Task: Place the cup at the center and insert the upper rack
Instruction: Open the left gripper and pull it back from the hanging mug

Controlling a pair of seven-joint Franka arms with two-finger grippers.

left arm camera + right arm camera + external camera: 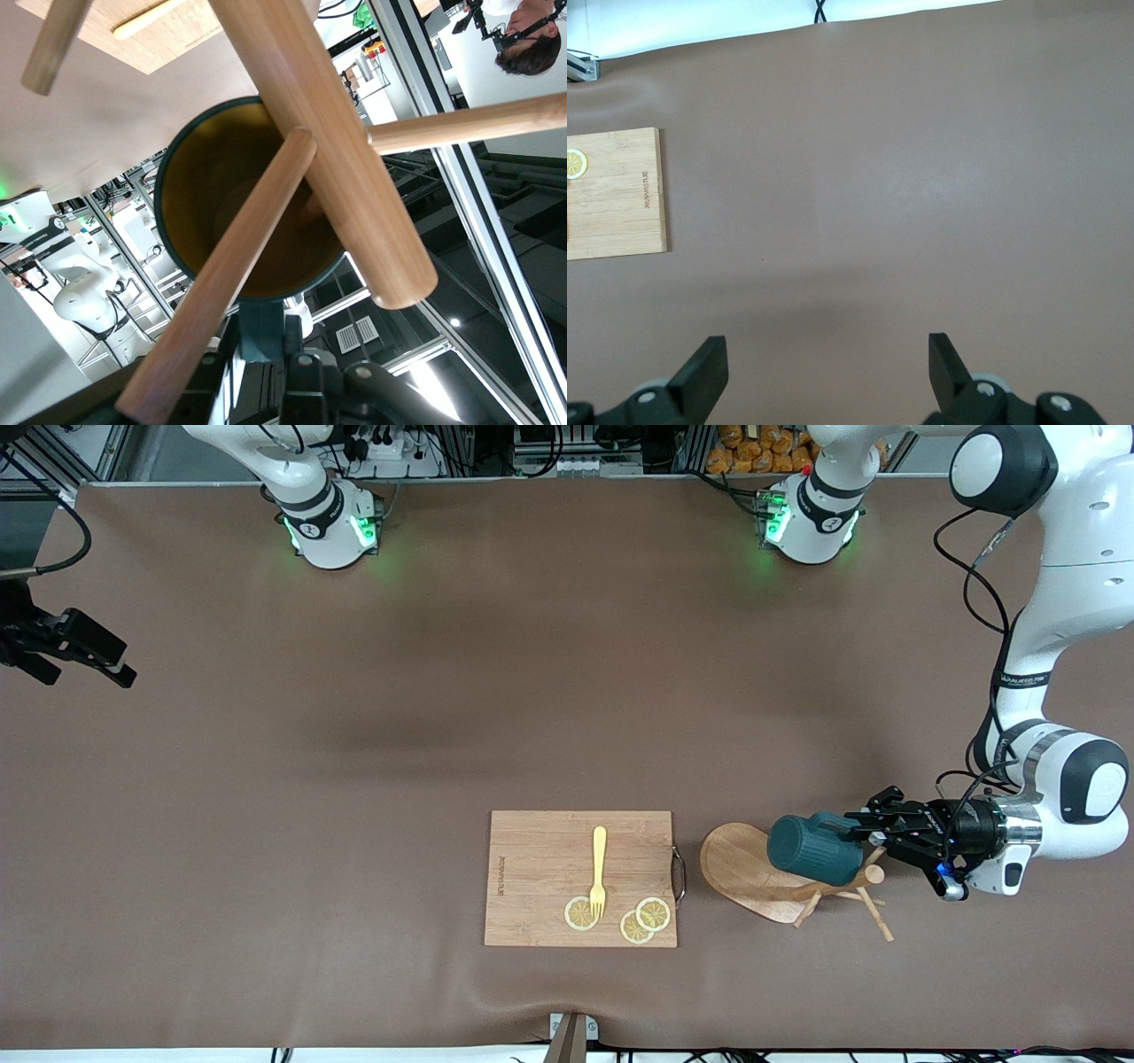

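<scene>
Gripping the cup (813, 846) by its handle, left gripper (866, 828) at frame lower right, over the upright upper rack (753, 868) | right gripper (824, 367) open, waiting at the frame's left edge

Count on table: 1 cup (813, 849), 1 upper rack (753, 872), 1 cutting board (540, 868), 1 yellow fork (599, 870), 3 lemon slices (653, 913). Robot hw: 2 arms, 2 grippers, i.e. left gripper (873, 834) and right gripper (824, 367).
</scene>
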